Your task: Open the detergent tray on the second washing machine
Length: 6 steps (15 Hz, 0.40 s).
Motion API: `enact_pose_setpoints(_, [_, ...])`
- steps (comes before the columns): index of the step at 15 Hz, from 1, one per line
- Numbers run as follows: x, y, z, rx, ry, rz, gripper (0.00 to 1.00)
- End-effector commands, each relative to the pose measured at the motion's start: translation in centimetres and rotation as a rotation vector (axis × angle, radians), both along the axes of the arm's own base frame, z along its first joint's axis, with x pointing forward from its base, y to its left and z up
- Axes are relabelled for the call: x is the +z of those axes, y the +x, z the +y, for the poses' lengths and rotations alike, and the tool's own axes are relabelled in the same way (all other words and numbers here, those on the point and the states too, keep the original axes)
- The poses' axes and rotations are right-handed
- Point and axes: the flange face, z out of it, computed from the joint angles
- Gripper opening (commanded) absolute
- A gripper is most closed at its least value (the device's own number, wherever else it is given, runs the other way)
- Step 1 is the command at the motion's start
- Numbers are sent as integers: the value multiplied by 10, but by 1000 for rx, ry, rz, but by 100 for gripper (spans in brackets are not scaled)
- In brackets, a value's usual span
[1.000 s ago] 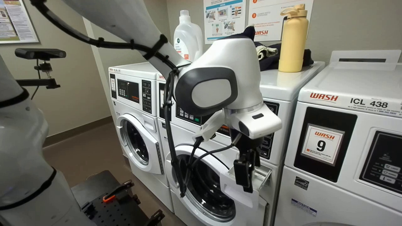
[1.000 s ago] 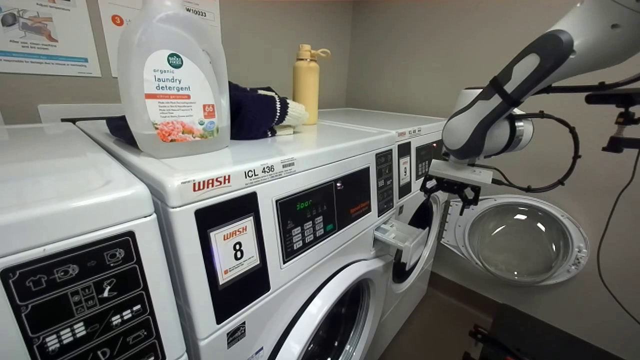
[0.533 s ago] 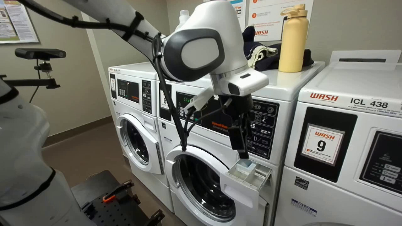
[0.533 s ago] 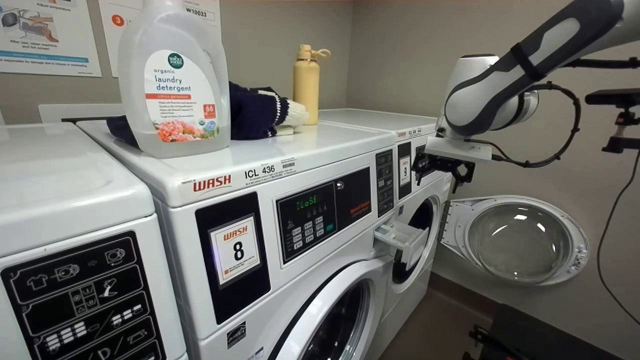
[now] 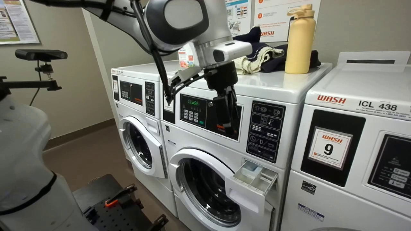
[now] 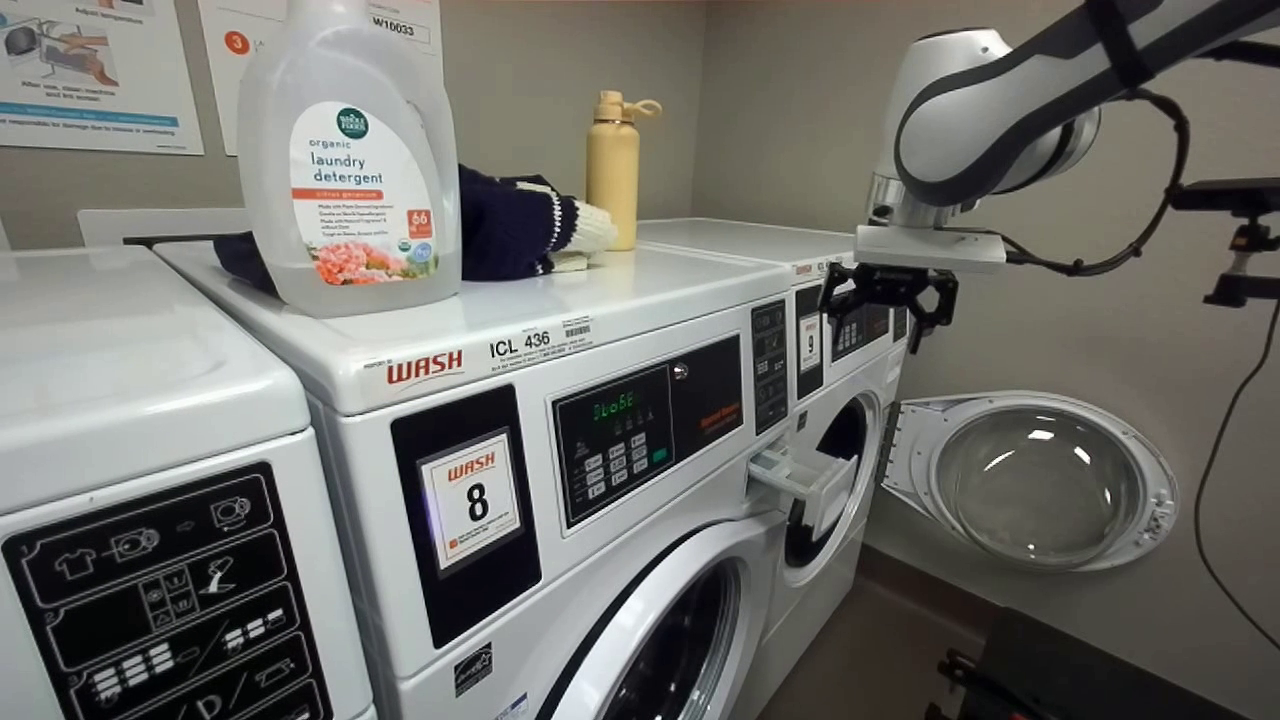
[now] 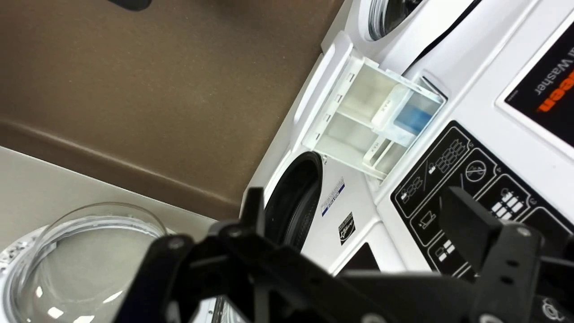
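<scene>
1. location: the tray (image 7: 374,123) juts from the front of the washer (image 5: 221,144), just below the black panel (image 5: 266,131) of symbols. we can look down into its compartments in the wrist view; a blue insert (image 7: 412,119) sits toward the rear of one.
2. pincer (image 7: 358,211): jaws wide apart, nothing held. we see scenery through the gap and no contact with the tray in any view.
3. key relation: in both exterior views the tray lies lower than the pincer, with a plain gap between. we judge the pincer to be above the tray and standing off from the washer; how far off, we cannot tell.
4. axis: the pull line runs straight out from the washer, and the tray's front (image 5: 245,197) runs crosswise to that line. which side is longer, we cannot tell.
5. reading: the opening looks done to us. the coming move probably calls only for going up and outward, away from the tray.
6. hazard: a dip toward the washer could catch the front and push the tray back in.
7. if more pull were wanted, we would lower a finger behind the front and draw outward along the pull line.
</scene>
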Motion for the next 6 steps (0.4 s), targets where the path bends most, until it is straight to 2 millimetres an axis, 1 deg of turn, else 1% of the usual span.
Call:
enact_pose_setpoints(1, [26, -7, 20, 69, -18, 22, 100])
enact_pose_setpoints(3, [34, -7, 29, 100, -27, 25, 100])
enact_pose_setpoints(6, [40, -7, 36, 123, -36, 31, 100])
